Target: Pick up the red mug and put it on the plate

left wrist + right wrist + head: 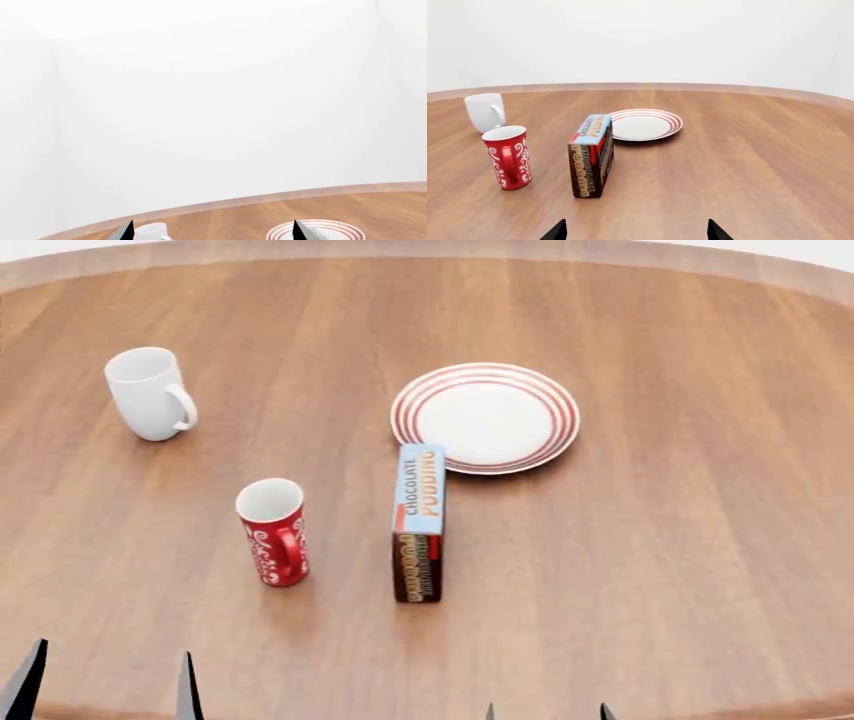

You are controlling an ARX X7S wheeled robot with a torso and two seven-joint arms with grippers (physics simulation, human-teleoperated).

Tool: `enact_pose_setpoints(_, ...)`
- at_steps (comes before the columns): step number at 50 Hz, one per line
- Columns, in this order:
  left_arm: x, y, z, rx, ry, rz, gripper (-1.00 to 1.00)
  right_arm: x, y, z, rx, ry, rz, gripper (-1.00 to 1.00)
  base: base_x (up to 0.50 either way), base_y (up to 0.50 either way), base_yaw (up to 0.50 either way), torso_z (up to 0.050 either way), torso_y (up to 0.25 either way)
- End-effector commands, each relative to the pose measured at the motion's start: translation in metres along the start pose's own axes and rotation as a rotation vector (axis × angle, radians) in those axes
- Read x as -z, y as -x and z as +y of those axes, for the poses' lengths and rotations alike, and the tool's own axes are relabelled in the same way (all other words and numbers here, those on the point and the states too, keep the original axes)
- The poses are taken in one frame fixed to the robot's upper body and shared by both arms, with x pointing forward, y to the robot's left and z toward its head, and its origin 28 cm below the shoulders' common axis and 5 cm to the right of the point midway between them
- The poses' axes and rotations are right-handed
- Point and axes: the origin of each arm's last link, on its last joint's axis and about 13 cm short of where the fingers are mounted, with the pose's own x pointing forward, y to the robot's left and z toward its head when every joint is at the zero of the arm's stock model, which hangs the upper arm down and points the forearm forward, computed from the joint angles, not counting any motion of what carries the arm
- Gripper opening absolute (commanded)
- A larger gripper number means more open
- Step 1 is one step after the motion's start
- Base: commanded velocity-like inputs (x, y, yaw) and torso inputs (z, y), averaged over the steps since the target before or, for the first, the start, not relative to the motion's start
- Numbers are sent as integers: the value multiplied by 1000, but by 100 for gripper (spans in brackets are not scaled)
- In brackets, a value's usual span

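Round wooden table [694,540], far edge curving across the top of the head view; near edge just showing at the bottom corners. Wide bare wood on the right half and along the near side.

Count: two mugs, one plate, one box.
- Red mug [275,532]: upright, left of centre, near side, handle toward the near edge. Apart from everything.
- White mug [150,393]: upright, far left, well apart from the red one.
- Plate [486,417]: centre, farther back, nothing on it.
- Chocolate pudding box [419,521]: standing on its long edge between red mug and plate, its far end just beside the plate's near rim.

Left gripper [104,685]: fingertips spread, holding nothing, at the near left edge.
Right gripper [547,712]: tips spread apart, holding nothing, near edge right of centre.
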Motion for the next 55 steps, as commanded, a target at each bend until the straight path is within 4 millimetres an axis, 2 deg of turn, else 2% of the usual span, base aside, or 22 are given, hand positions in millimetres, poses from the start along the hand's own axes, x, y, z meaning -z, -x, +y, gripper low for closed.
enact_pose_setpoints(1,0,0,0,0,7,-5,100,0,0,0,-2,1,1,100,0,62,0,0,0)
enact_pose_setpoints(55,0,0,0,2,5,-7,100,0,0,0,-5,-2,-1,100,0,128,0,0,0)
